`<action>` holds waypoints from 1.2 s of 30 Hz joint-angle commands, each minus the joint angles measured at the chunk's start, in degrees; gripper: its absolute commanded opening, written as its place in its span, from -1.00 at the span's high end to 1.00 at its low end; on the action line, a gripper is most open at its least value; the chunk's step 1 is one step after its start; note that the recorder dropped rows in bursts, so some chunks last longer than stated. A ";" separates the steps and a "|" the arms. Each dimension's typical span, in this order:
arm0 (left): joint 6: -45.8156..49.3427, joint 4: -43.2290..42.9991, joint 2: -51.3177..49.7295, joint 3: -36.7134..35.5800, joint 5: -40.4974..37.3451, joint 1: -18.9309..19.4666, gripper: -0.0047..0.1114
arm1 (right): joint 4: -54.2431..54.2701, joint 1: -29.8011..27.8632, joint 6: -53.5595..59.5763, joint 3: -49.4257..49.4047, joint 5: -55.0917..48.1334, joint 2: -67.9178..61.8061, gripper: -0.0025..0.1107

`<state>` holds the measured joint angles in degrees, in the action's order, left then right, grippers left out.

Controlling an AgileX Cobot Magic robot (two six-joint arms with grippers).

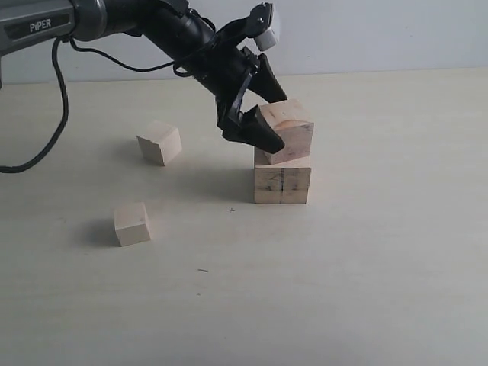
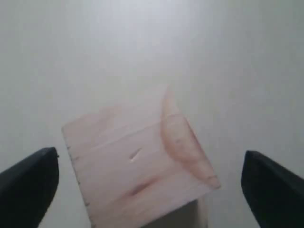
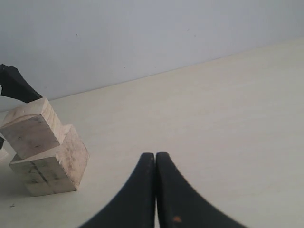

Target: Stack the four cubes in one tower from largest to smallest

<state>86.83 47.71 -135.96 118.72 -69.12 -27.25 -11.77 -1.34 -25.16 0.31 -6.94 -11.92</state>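
Exterior view: four wooden cubes are sitting on the pale bench [image 1: 381,267]. The largest cube [image 1: 282,185] is carrying the second cube [image 1: 290,128] askew, and the far small cube [image 1: 159,142] and near small cube [image 1: 132,223] are lying apart leftward.

Left wrist: the left jaws are standing spread, fingers [image 2: 28,185] clear of the second cube.

Right wrist: the right jaws are pressing together, well away from both stacked cubes, with a plain wall [image 3: 142,38] behind.
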 commanded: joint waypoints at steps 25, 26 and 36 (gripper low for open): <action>-79.25 -29.99 20.37 0.11 -0.85 -0.16 0.92 | 3.31 -0.30 -1.71 -0.31 16.29 -0.07 0.96; -80.68 -29.99 20.65 -0.60 -0.85 -0.16 0.92 | 3.31 -0.30 -4.59 -0.31 17.72 -0.07 0.96; -93.28 -41.44 56.06 -61.55 55.05 1.38 0.92 | 14.64 -0.30 -15.60 13.86 36.01 -11.46 0.96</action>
<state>-4.71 7.94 -88.67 68.57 -27.05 -27.07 2.17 -1.34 -47.83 7.11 26.50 -17.25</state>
